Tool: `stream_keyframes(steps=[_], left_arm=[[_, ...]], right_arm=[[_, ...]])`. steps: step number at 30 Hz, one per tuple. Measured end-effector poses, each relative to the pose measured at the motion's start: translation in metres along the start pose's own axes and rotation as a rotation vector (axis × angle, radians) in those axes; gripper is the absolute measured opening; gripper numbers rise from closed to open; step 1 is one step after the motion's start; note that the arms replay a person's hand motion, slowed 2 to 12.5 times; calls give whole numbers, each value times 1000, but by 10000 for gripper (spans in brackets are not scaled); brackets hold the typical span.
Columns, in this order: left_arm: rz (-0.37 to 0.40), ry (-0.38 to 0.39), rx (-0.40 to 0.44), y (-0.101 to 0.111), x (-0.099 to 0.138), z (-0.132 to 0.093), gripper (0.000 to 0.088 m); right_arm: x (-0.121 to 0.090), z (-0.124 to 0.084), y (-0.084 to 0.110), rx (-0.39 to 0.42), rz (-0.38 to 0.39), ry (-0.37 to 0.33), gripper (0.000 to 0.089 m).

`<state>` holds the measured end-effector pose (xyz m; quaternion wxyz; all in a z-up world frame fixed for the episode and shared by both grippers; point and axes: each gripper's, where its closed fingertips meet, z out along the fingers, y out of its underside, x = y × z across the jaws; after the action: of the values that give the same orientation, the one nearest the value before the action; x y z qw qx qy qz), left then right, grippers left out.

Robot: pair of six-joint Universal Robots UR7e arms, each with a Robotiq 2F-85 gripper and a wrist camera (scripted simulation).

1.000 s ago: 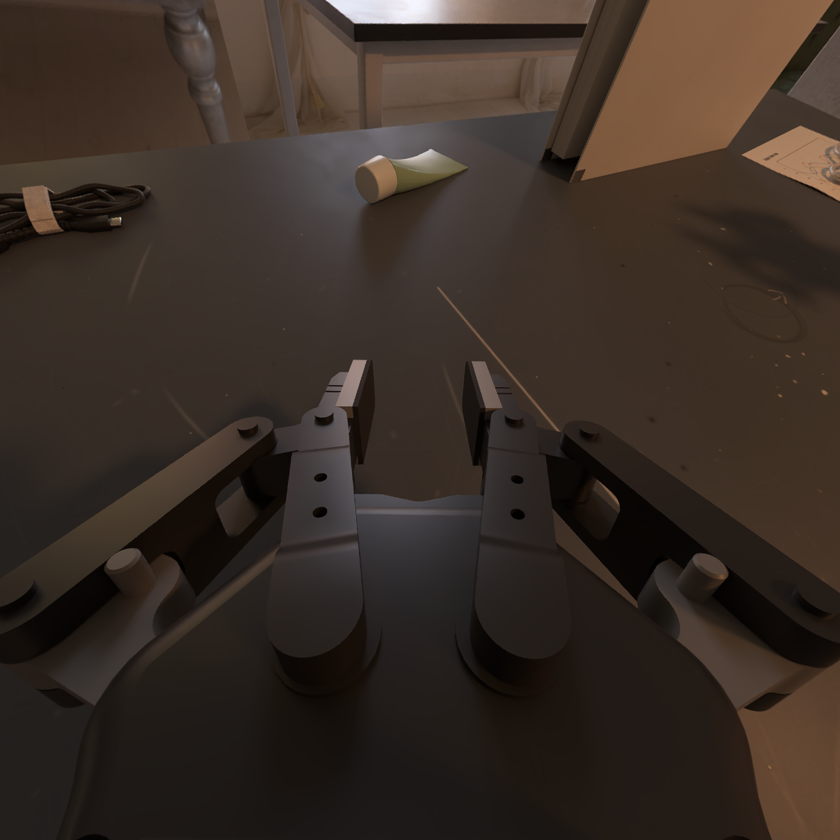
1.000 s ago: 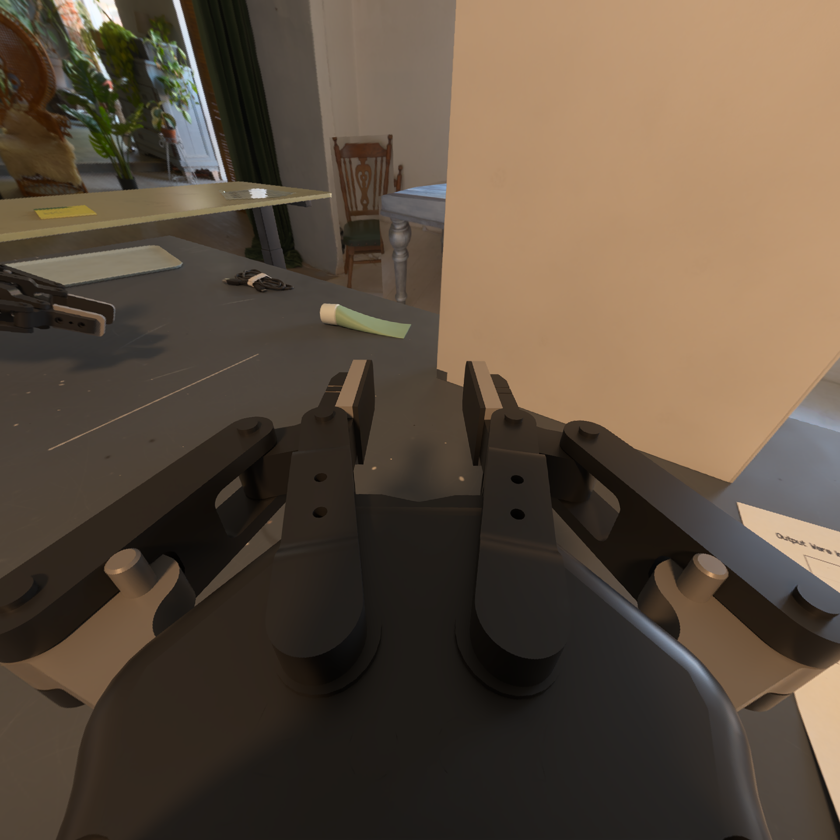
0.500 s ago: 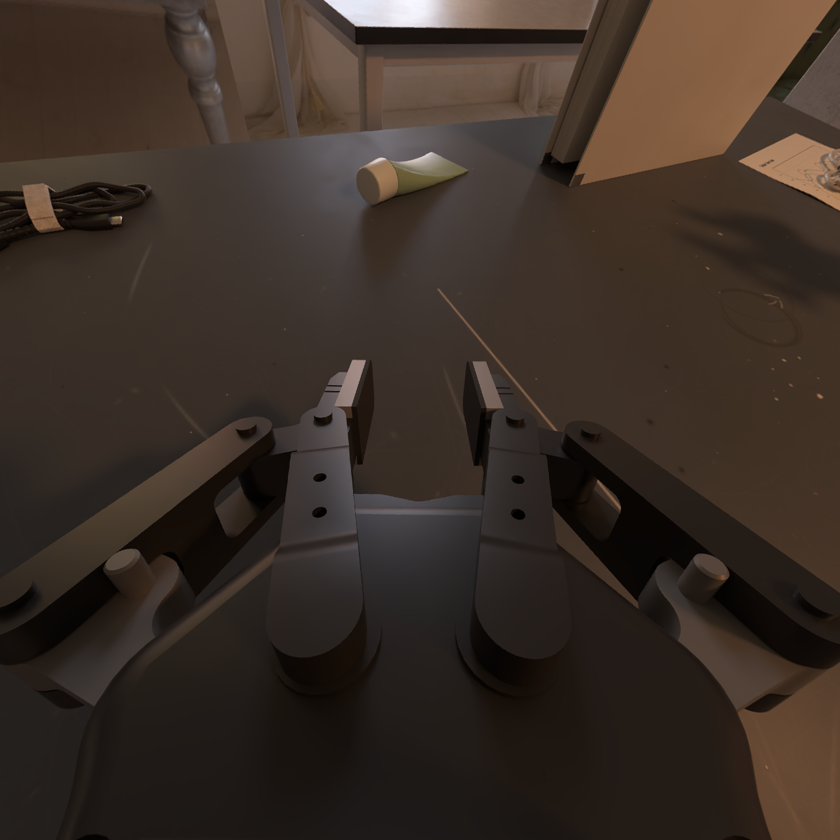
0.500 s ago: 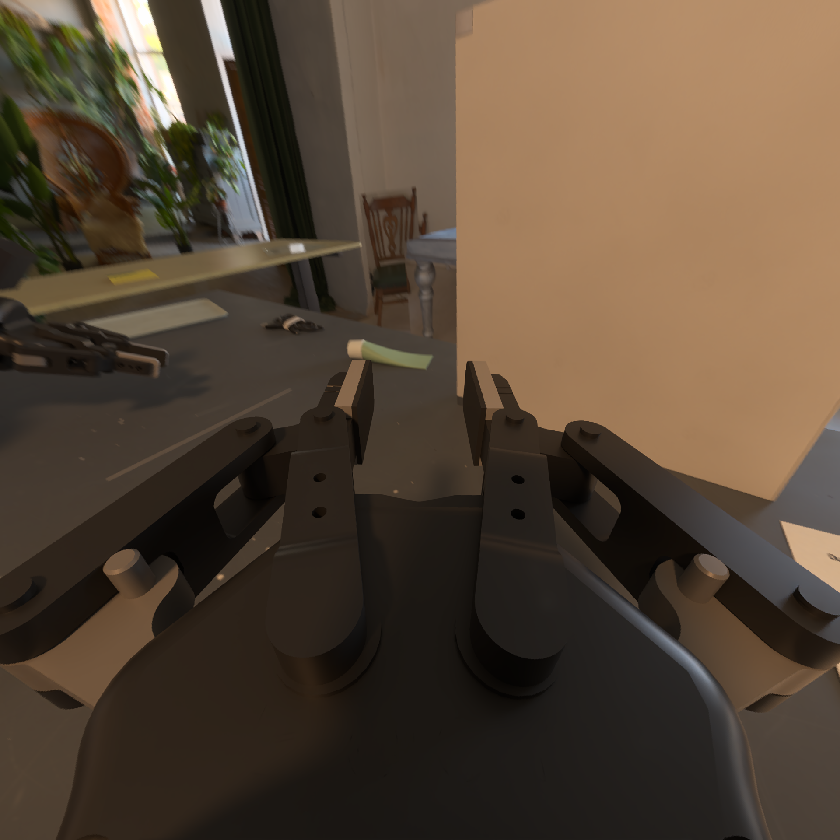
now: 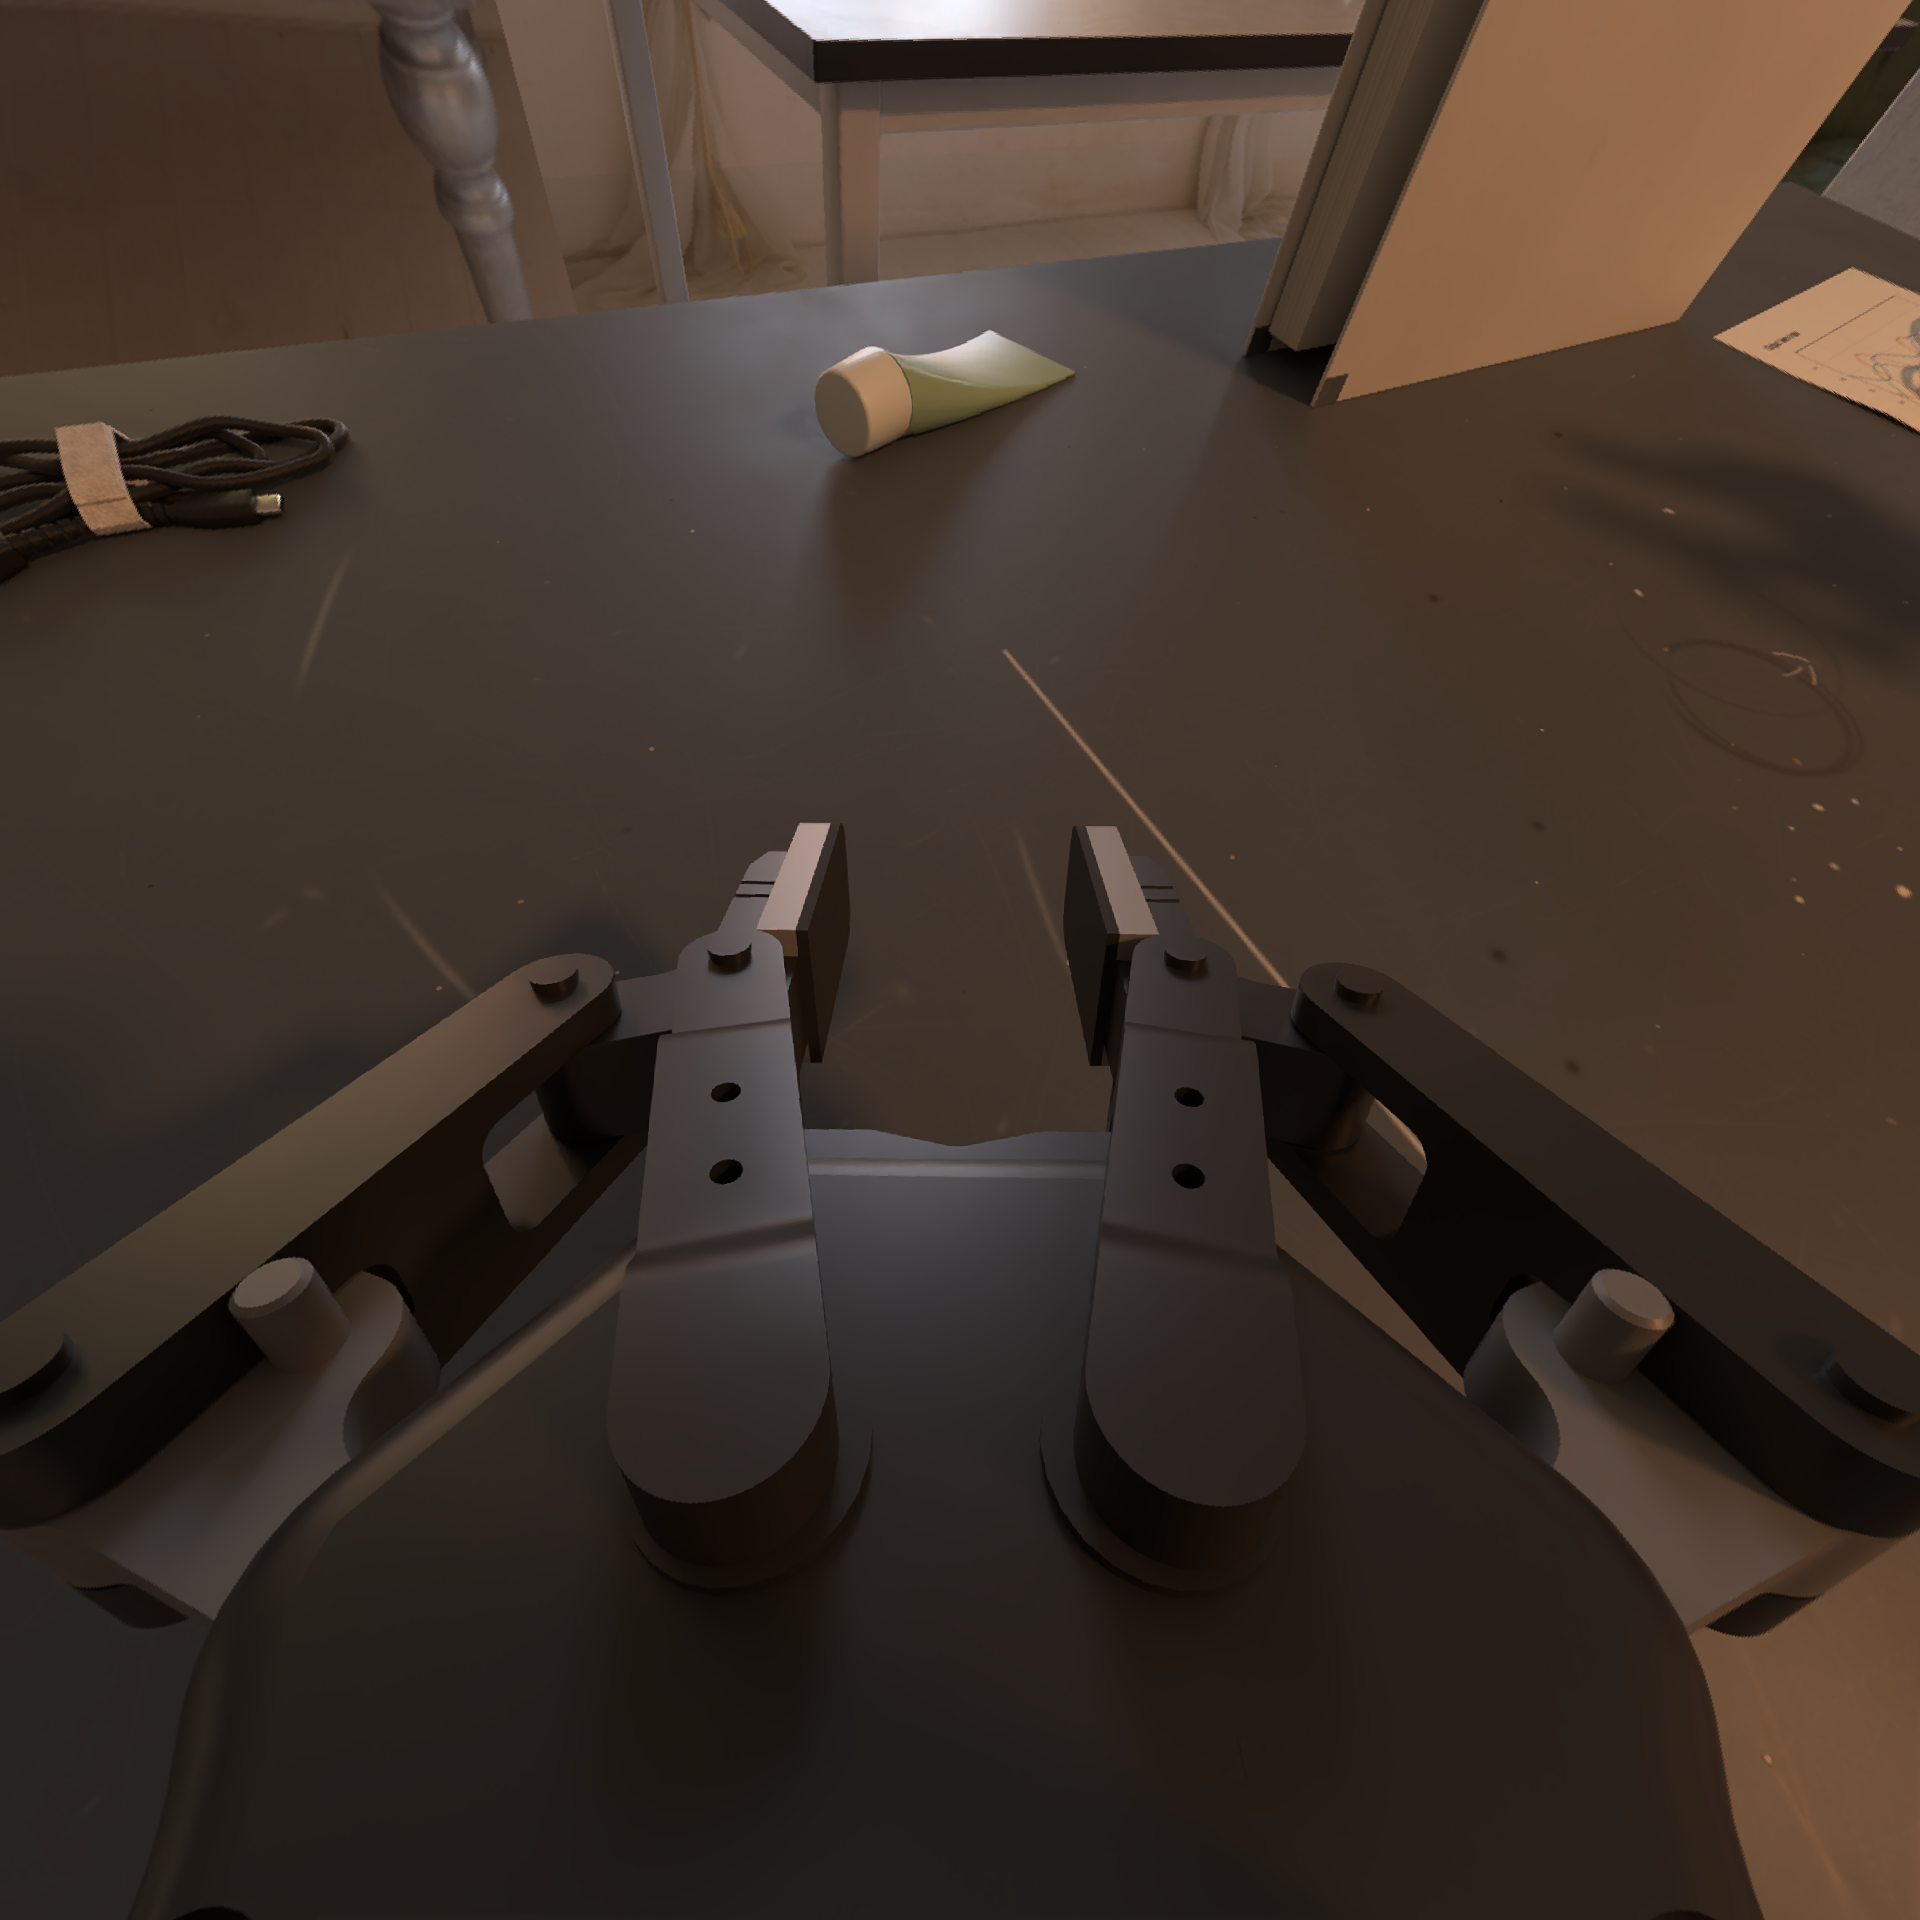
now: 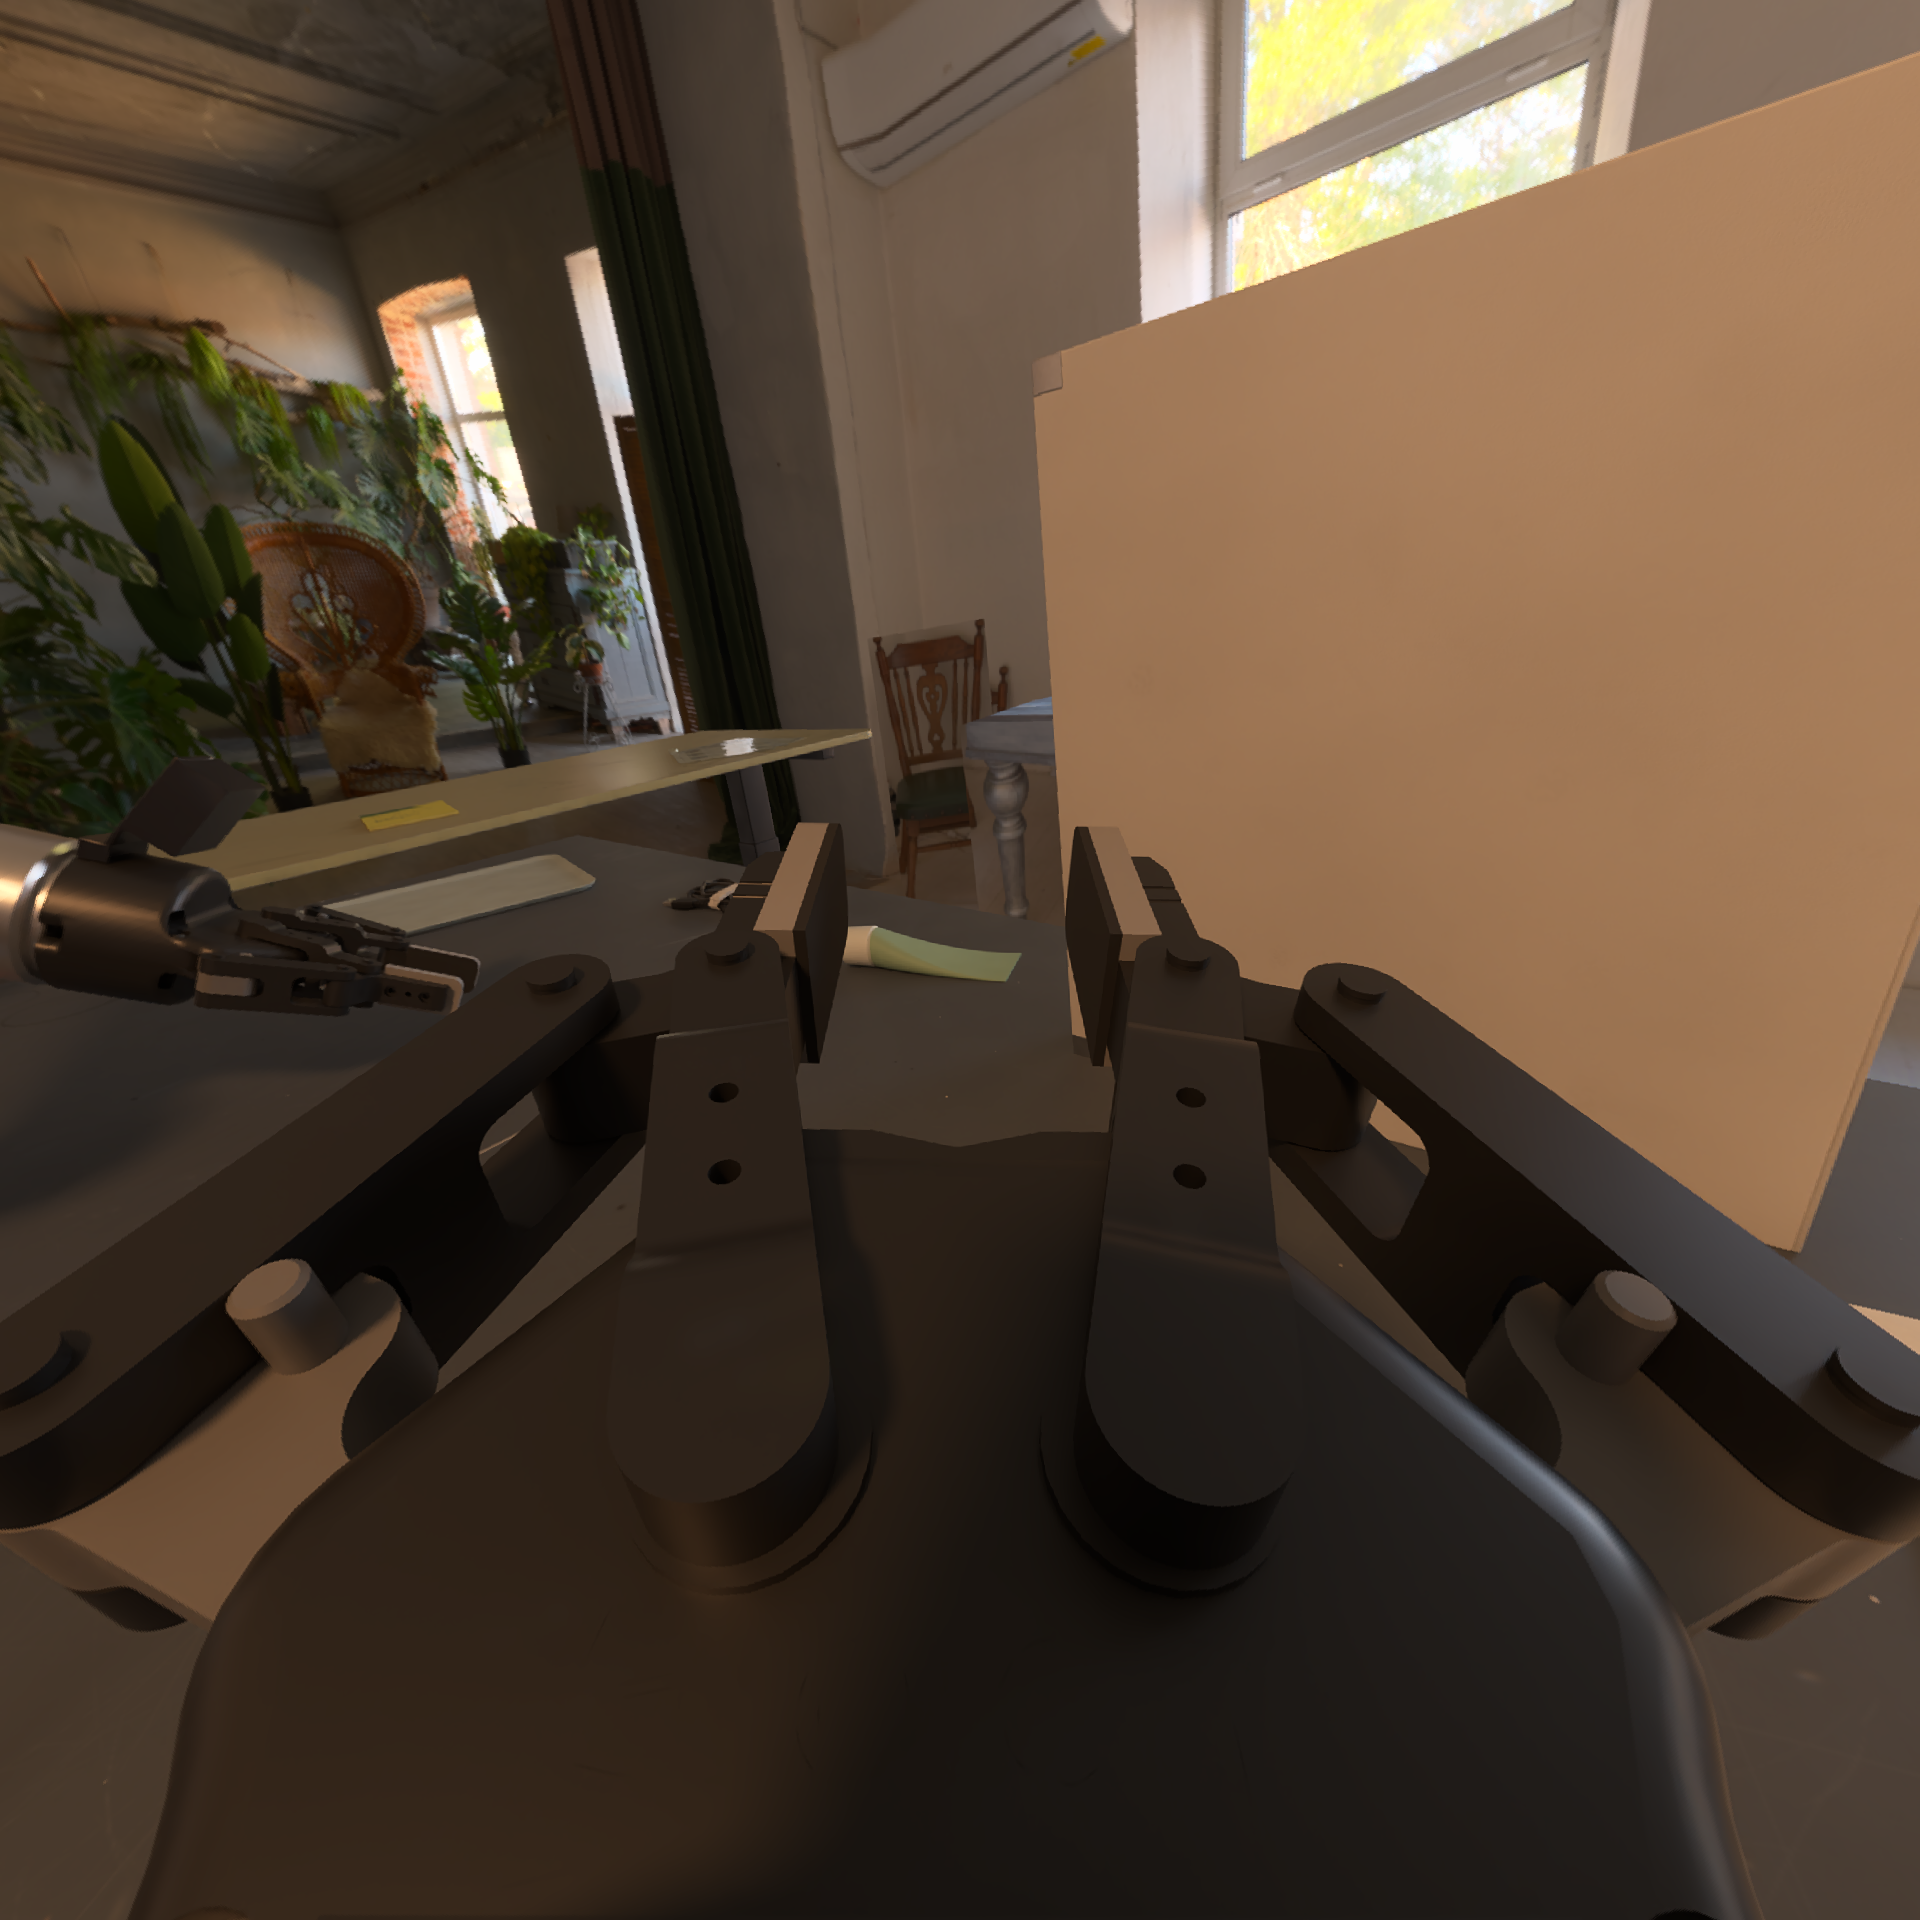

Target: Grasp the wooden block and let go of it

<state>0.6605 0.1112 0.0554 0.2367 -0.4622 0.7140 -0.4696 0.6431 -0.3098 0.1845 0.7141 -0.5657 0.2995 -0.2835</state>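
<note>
Fingers of the left gripper (image 5: 956, 883) stand apart with nothing between them, low over the dark worktop (image 5: 623, 675). Past them lie a green tube (image 5: 935, 400), a cable (image 5: 156, 483) at the left and a paper (image 5: 1849, 353) at the right. The right gripper (image 6: 954, 883) is likewise spread and empty. Just beyond its right finger stands the block (image 6: 1455, 675): a big, plain tan slab, upright on the worktop, apart from both grippers. Against a second ago, the left view barely differs. The right view has tipped upward, so the block's top edge and the window behind now show.
</note>
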Motion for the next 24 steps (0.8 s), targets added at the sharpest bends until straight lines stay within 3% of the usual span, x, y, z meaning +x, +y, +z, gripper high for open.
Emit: stream_keyframes(steps=[24], left_arm=[[-22,9,1,0,-1,0,403]], right_arm=[[-6,5,6,-33,-8,-10,380]])
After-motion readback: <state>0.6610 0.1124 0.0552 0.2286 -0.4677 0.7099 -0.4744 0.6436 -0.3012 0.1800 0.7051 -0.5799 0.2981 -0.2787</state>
